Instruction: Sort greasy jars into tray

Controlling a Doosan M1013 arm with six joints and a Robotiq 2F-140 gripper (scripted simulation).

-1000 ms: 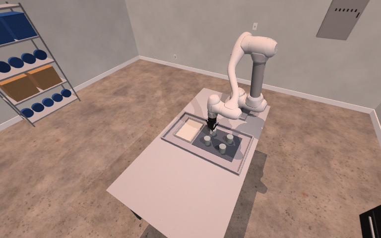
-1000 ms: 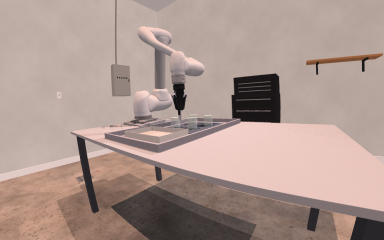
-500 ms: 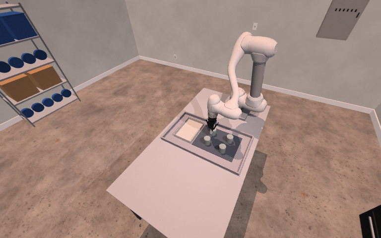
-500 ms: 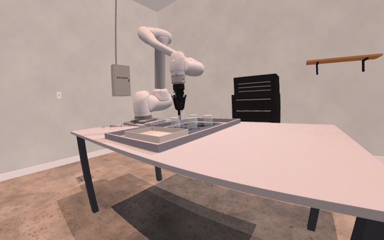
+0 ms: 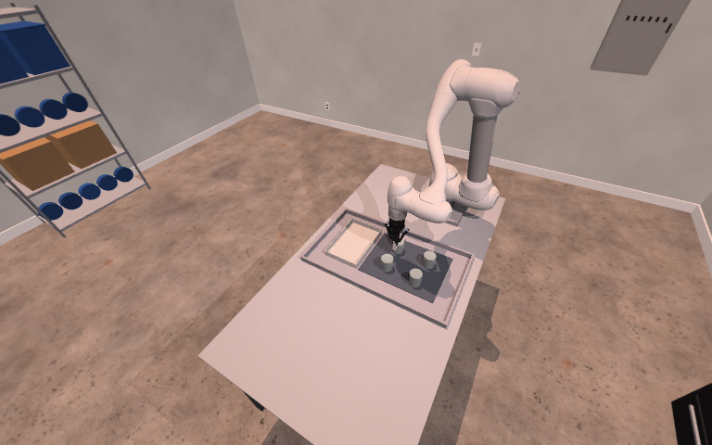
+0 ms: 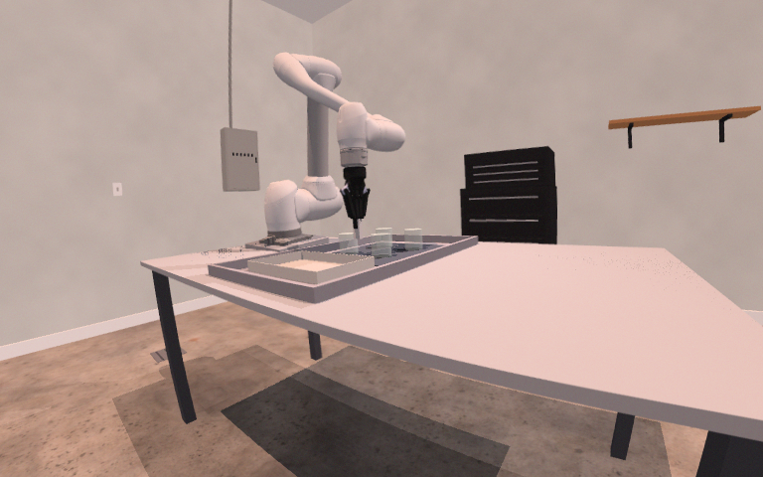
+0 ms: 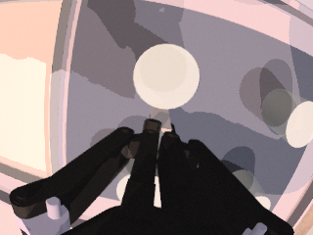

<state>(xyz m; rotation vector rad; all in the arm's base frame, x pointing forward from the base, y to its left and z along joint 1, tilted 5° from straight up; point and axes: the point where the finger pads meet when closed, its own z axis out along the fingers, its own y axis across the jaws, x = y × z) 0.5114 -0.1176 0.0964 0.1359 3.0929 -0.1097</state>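
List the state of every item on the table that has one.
Black two-finger gripper: jaws shut, holding nothing, beside the jar nearest the arm's base.
Four pale glass jars: upright, mouth down, all on the mat.
Dark grey drying mat: flat, carrying all four jars.
Cream-floored tray: no jar inside.

likely workshop: tool chest [image 6: 509, 195], shelving [image 5: 57, 120]

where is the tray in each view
Top: the tray lies left of the mat, below-left of the gripper.
Exterior: centre-left, nearest the camera.
Wrist: pale patch at the left edge.
Shared landmark: the jar beside the shut gripper.
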